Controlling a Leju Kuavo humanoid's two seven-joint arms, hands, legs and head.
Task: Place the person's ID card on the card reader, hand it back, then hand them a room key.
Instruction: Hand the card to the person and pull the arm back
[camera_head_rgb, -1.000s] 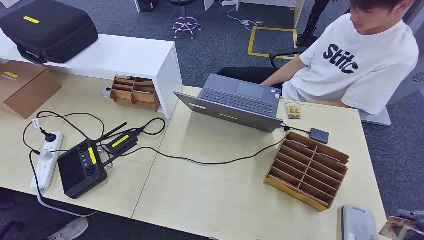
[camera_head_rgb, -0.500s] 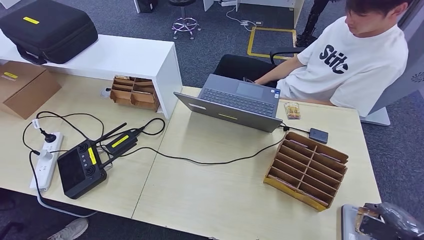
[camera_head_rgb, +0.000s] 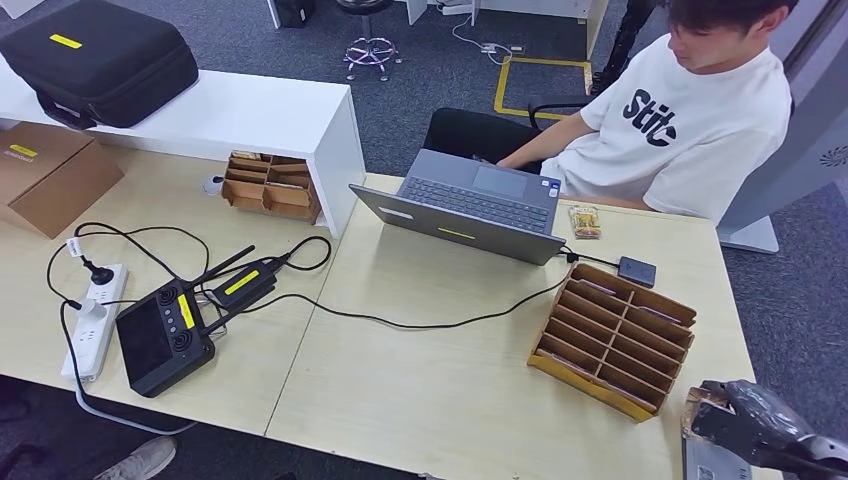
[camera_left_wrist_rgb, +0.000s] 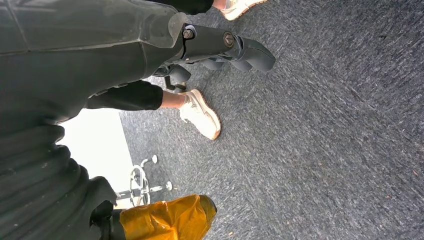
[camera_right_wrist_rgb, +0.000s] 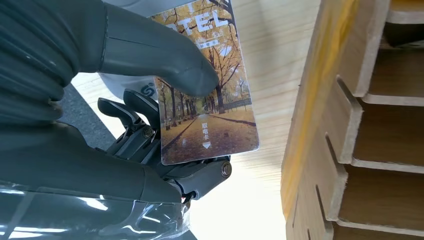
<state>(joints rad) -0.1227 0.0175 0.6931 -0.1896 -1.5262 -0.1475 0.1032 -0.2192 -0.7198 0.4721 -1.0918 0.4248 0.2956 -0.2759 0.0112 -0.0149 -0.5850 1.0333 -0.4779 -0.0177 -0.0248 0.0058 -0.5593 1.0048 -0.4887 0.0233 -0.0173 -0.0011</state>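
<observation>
Rising further into head view, the right hand (camera_head_rgb: 755, 428) is pinching the autumn-tree printed room key card (camera_right_wrist_rgb: 207, 95) beside the slotted cardboard organiser (camera_head_rgb: 614, 338) at the wooden bench (camera_head_rgb: 430, 380) corner; left hand's state unclear.

right hand (camera_head_rgb: 752, 428): cut off by the head view's lower right corner; its fingers cannot be made out there.
card (camera_right_wrist_rgb: 207, 87): its top edge runs out of the right wrist view; the thumb (camera_right_wrist_rgb: 155, 55) covers part of its face, and the small print is too small to read.
card reader (camera_head_rgb: 712, 462): only a grey sliver at the bottom edge, mostly under the right hand.
cardboard rack (camera_right_wrist_rgb: 360, 125): cut off by the right wrist view's edges; its slots are in shadow.
left hand (camera_left_wrist_rgb: 165, 220): dark fingers and an orange-wrapped part visible in the left wrist view; exact finger position cannot be told.
person (camera_head_rgb: 690, 110): head cropped by the top edge; lower body hidden behind the laptop (camera_head_rgb: 470, 205) and desk (camera_head_rgb: 420, 390).
</observation>
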